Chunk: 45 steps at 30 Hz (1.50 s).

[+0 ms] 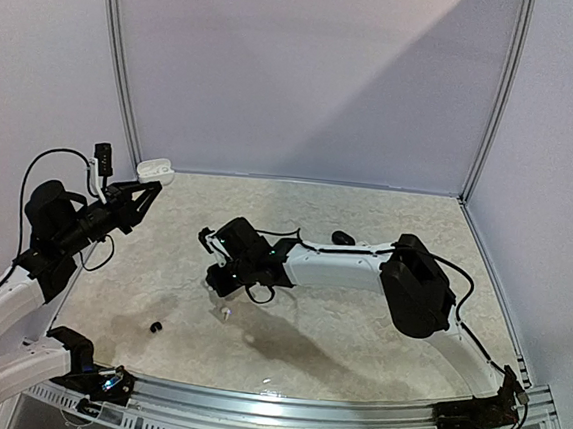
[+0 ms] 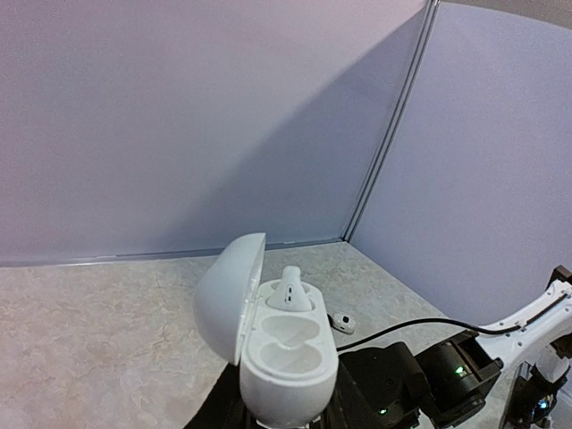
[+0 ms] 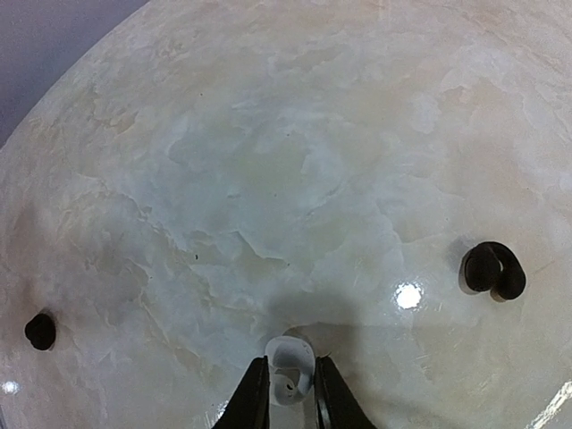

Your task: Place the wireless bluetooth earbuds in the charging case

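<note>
right tool (image 3: 290,361), white earbud (image 3: 291,368) between tips

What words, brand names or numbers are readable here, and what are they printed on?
None: no readable text in any of the three views.
The open charging case, the white earbud seated in it and the black earbuds on the table show no lettering.
</note>
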Motion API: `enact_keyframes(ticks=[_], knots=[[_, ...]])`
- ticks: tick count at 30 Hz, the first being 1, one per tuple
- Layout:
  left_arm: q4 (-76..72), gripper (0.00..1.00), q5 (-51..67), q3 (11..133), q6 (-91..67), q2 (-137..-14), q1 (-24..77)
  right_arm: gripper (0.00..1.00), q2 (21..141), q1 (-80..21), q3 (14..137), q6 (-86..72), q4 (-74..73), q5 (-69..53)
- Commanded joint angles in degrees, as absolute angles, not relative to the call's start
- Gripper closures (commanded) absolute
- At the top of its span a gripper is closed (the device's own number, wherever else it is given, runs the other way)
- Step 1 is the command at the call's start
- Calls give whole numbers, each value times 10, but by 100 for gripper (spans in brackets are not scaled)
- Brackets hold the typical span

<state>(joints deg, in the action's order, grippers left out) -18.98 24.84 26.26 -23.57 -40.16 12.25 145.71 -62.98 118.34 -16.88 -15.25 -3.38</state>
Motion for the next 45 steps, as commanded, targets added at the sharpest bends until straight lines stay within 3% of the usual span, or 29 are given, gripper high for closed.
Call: enact_keyframes(ticks=[1,23,31,45], knots=[[-199,100,250,261,-227,-403,118,82,1480,-634,1194,-167,-166,-41],[-200,100,254,259,-228,-402,118,77,1504,-634,1213,-167,-196,-10],[-198,100,254,260,-224,-401,118,80,1504,-635,1213,-175,-187,-58],[-200,100,258,260,-222,-405,118,98,1473,-635,1209,-159,-184,-57]])
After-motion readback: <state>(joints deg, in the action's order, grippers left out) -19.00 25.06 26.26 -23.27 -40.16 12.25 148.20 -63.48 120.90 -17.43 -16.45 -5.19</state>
